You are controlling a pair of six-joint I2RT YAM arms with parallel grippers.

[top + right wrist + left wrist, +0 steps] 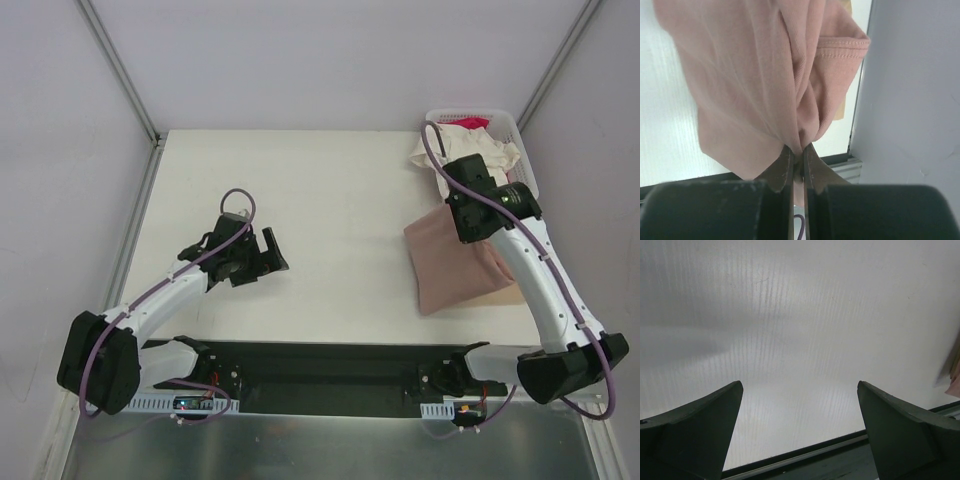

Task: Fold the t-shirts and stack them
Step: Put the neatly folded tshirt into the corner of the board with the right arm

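Note:
A dusty-pink t-shirt (455, 262) hangs from my right gripper (470, 225) at the right of the table, its lower part draping down to the table. In the right wrist view the jaws are shut on a bunched fold of this pink t-shirt (765, 75), with a hemmed sleeve edge showing at the upper right. A cream t-shirt (490, 155) and a magenta one (470, 122) lie in the white basket (520, 135) at the back right. My left gripper (268, 252) is open and empty over bare table at the left centre; its fingers (705, 425) frame only the table.
The white slatted basket stands against the right wall at the back right corner. Grey walls close the table on the left, back and right. A black rail (320, 365) runs along the near edge between the arm bases.

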